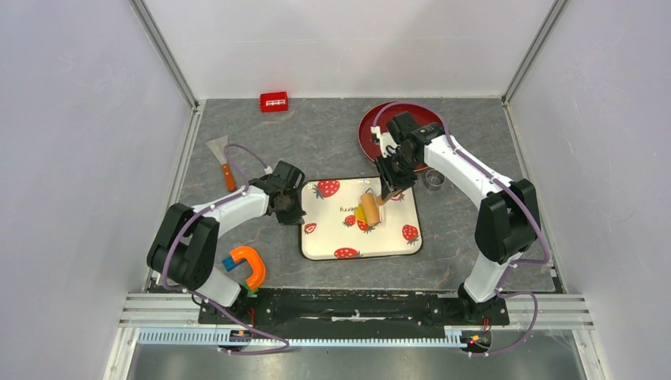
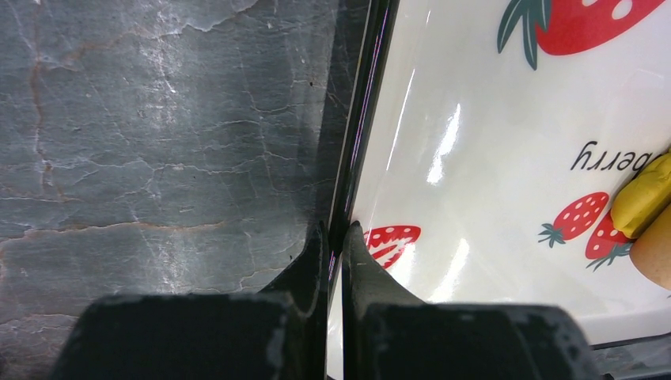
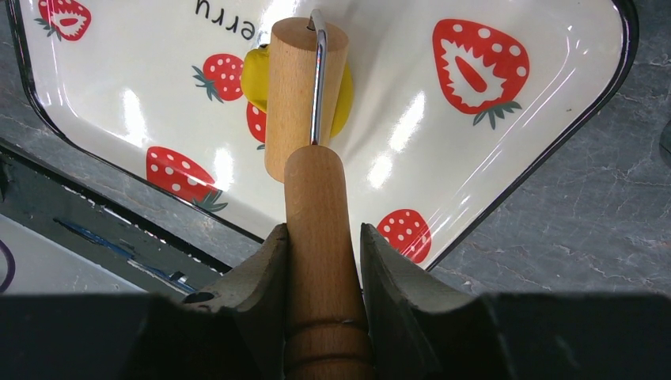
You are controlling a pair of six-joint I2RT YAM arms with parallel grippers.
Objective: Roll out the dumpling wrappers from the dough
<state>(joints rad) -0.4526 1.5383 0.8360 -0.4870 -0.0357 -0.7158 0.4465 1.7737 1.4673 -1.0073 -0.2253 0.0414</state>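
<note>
Most of the dough (image 3: 255,73) is hidden: the wooden roller (image 3: 305,87) lies across it, and only a yellow bulge shows on either side of the drum. Its outline under the drum cannot be made out. It sits on the strawberry tray (image 1: 381,242), near the middle and a little toward the right arm's side, next to the printed word, whose first letters are cut off in both wrist views. The right hand (image 3: 323,237) is clenched on the roller's handle, one finger on each side. The lower handle runs out of the frame between them.

The left hand (image 2: 336,237) is clamped on the tray's left rim, with one finger outside on the bench (image 1: 332,134) and the other inside on the white glaze. Its wrist view catches only one end of the dough and a corner of the roller at the right edge.

From above, the right arm covers much of the red plate (image 1: 369,133) toward the back wall. A small metal ring (image 1: 434,179) lies just beside that arm. A red box (image 1: 274,101) sits by the back wall, and a scraper (image 1: 224,162) lies near the left wall beyond the left arm. An orange horseshoe-shaped piece (image 1: 249,265) lies at the left arm's base. Bare bench shows between the tray and the back wall, and along the tray's right side.
</note>
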